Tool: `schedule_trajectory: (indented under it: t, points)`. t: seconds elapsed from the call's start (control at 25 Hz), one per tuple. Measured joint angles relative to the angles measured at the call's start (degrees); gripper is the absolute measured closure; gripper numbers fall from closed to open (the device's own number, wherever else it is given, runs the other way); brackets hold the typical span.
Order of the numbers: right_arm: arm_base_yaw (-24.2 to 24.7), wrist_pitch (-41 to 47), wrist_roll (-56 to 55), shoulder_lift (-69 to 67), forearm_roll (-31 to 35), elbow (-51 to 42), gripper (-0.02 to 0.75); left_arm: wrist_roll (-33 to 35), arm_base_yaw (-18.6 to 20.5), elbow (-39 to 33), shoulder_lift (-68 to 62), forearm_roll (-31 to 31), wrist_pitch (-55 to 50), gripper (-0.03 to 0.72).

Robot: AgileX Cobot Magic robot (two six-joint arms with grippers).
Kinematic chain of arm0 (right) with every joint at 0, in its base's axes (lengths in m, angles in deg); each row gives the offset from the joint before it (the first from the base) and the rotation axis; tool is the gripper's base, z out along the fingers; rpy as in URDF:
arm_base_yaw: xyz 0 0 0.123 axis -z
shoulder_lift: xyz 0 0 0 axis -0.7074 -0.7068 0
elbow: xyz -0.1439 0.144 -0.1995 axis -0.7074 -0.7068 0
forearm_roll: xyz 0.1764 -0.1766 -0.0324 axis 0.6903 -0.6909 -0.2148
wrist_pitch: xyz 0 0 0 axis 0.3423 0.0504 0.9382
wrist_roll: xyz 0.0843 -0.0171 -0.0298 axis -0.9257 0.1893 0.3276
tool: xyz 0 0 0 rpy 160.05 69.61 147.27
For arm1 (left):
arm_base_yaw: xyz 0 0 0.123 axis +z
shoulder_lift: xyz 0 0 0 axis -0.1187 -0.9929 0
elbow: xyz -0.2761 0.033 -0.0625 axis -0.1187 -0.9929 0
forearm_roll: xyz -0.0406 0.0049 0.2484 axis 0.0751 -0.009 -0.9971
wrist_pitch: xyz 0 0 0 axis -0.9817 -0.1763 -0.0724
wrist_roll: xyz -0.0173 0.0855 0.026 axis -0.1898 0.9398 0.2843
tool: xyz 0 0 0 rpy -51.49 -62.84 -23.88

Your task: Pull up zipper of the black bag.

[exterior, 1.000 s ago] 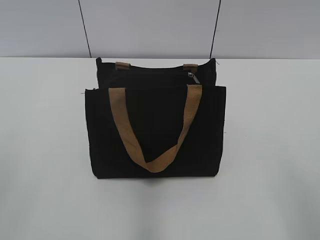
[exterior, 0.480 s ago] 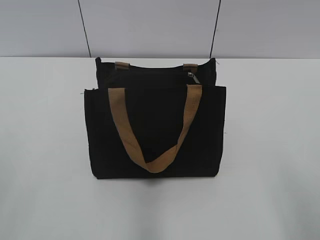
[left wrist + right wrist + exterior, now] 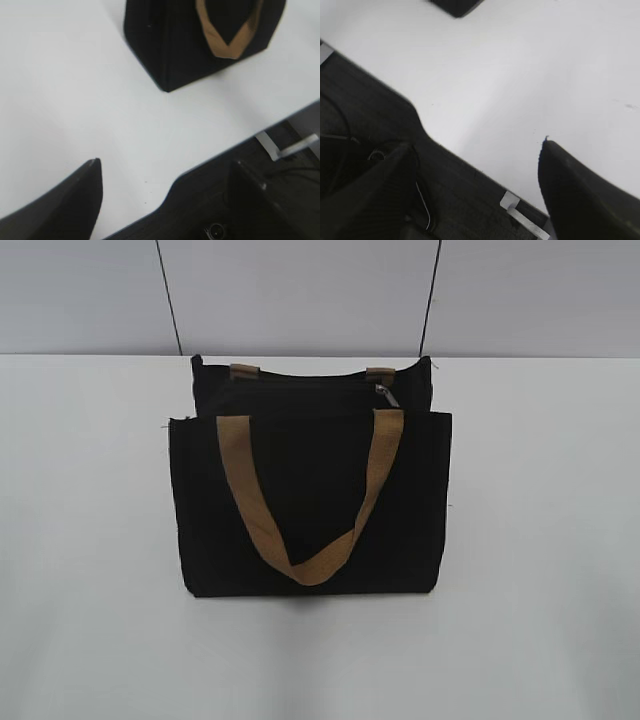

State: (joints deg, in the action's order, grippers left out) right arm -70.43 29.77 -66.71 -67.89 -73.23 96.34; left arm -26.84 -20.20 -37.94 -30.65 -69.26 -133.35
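Observation:
The black bag [image 3: 310,505] stands upright in the middle of the white table, with a tan handle [image 3: 300,570] hanging down its front. The zipper runs along the top edge, and its small silvery pull tab [image 3: 386,394] sits near the right end, by the right handle base. No gripper shows in the exterior view. In the left wrist view, my left gripper [image 3: 165,164] is open and empty over the table's near edge, well short of the bag [image 3: 170,45]. In the right wrist view, my right gripper [image 3: 476,145] is open and empty, with only a bag corner [image 3: 456,6] at the top.
The white table [image 3: 540,540] extends on all sides of the bag. A grey panelled wall [image 3: 300,290] stands behind it. The table's front edge, with the dark robot base and cables below, shows in both wrist views [image 3: 210,165] [image 3: 420,125].

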Motion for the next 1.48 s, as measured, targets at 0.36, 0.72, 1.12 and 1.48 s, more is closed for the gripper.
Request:
schedule_trajectory:
  t: [0.36,0.72,1.12,1.48]
  points:
    - [20.79,0.0,0.05,13.98,0.0,0.0,0.16,0.0,24.05,0.0,3.35,0.0,0.06,0.133]
    - [24.64,0.02,0.05,16.13,0.2,-0.1,0.161,0.0,27.21,-0.13,10.47,0.0,0.0,0.181]
    - [28.69,0.02,0.05,16.13,0.42,-0.1,0.161,0.0,27.21,-0.17,10.47,0.0,0.0,0.233]
    - [29.33,0.02,0.05,16.13,0.49,-0.1,0.161,0.0,27.21,-0.17,10.49,0.0,0.0,0.245]
